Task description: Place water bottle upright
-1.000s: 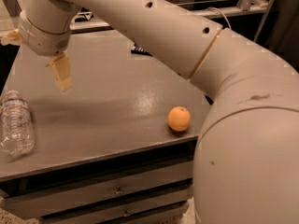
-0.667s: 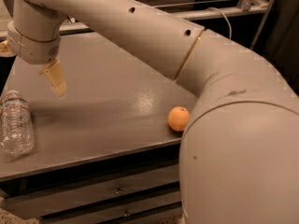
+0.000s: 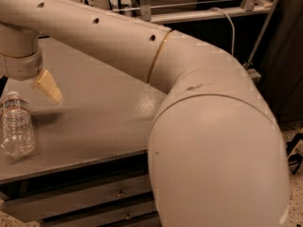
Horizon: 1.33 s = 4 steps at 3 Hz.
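The water bottle (image 3: 17, 126) is clear and ribbed with a white cap. It appears to stand upright at the left edge of the grey table (image 3: 99, 112), cap pointing up. My gripper (image 3: 49, 86) hangs just above the table, a short way right of the bottle's cap end and apart from it. It holds nothing that I can see. The white arm runs from the gripper across the whole view to the lower right.
The arm's big elbow (image 3: 218, 155) covers the right part of the table and its front corner. Grey drawers (image 3: 94, 197) sit under the table top. A metal rack (image 3: 199, 6) and a cable (image 3: 229, 22) stand behind the table.
The gripper has moved left and down towards the bottle. The arm has swung closer and now hides the orange ball that lay on the right of the table. The bottle has not moved.
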Motion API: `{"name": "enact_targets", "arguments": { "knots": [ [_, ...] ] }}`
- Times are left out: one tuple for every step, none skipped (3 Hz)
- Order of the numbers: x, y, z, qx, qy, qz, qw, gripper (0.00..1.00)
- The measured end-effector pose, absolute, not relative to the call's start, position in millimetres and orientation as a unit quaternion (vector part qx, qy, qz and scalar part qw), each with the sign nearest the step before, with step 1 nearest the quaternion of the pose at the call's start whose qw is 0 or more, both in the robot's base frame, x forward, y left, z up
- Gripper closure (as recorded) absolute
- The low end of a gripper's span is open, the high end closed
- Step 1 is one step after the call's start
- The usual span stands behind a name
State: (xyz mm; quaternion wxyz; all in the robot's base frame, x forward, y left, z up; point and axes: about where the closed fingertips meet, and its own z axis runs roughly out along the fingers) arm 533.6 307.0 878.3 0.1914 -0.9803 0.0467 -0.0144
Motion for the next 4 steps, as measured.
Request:
{"name": "enact_targets", "arguments": {
  "knots": [
    [531.9, 313.7, 861.4, -0.989, 0.001, -0.032, 0.145, 0.00],
    [533.0, 315.2, 848.0, -0.993, -0.031, -0.050, 0.103, 0.00],
    [532.3, 313.1, 840.3, -0.994, -0.057, -0.066, 0.069, 0.00],
    [528.7, 304.8, 832.1, -0.992, -0.093, -0.087, 0.022, 0.03]
  ]
}}
